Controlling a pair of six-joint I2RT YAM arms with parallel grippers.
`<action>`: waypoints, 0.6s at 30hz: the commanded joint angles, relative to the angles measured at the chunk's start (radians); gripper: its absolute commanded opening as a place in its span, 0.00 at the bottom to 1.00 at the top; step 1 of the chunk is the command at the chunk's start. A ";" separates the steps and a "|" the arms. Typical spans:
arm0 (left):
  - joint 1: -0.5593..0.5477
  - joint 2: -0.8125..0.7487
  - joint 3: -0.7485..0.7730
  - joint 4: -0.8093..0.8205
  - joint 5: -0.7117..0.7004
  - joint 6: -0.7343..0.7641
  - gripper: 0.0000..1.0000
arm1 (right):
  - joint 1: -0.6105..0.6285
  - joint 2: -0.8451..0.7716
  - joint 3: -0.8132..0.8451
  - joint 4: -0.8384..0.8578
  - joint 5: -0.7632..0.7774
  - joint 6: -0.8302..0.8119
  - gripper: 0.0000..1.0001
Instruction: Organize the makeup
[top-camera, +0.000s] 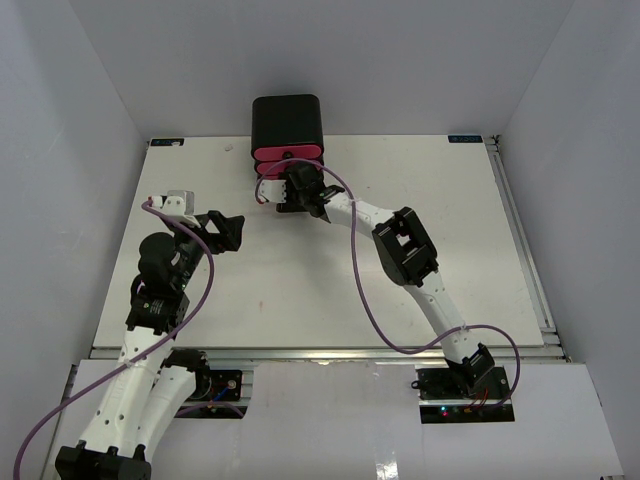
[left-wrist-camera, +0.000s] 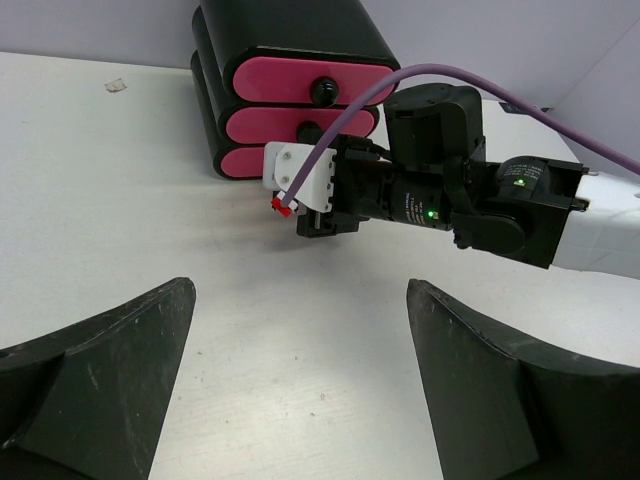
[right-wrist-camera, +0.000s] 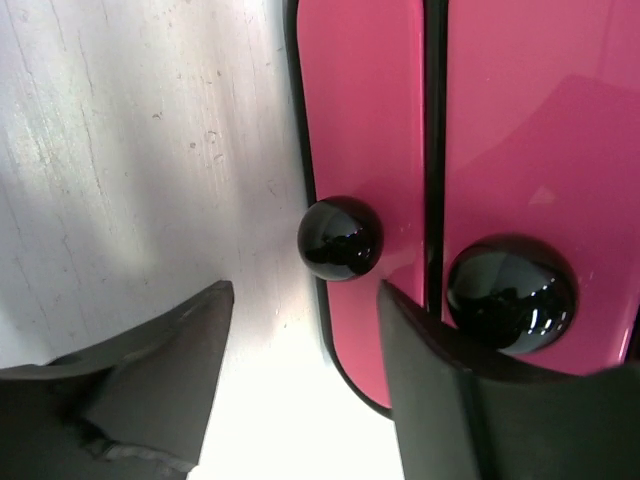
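No makeup shows in any view. The black box (top-camera: 287, 118) stands at the table's far edge, and its three pink drawers (top-camera: 288, 155) all sit flush. My right gripper (top-camera: 290, 186) is right at the drawer fronts and open. In the right wrist view its fingers (right-wrist-camera: 180, 350) stand apart just below the lowest drawer's round black knob (right-wrist-camera: 340, 238), not touching it. The knob of the drawer above (right-wrist-camera: 510, 293) is beside the other finger. My left gripper (top-camera: 228, 232) hovers wide open over bare table at the left, holding nothing.
The left wrist view shows the box (left-wrist-camera: 290, 40) and the right arm's wrist (left-wrist-camera: 430, 190) ahead of the left gripper (left-wrist-camera: 300, 290). A purple cable (top-camera: 365, 290) loops along the right arm. White walls enclose the table (top-camera: 450, 250).
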 joint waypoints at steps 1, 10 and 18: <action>-0.002 -0.003 -0.005 -0.002 -0.003 0.011 0.98 | -0.016 0.002 -0.002 0.105 0.028 -0.010 0.69; -0.003 -0.005 -0.004 -0.002 0.000 0.011 0.98 | -0.004 -0.216 -0.254 -0.005 -0.159 0.055 0.68; -0.003 0.045 -0.005 0.030 0.147 0.007 0.98 | -0.001 -0.490 -0.317 -0.358 -0.521 0.295 0.74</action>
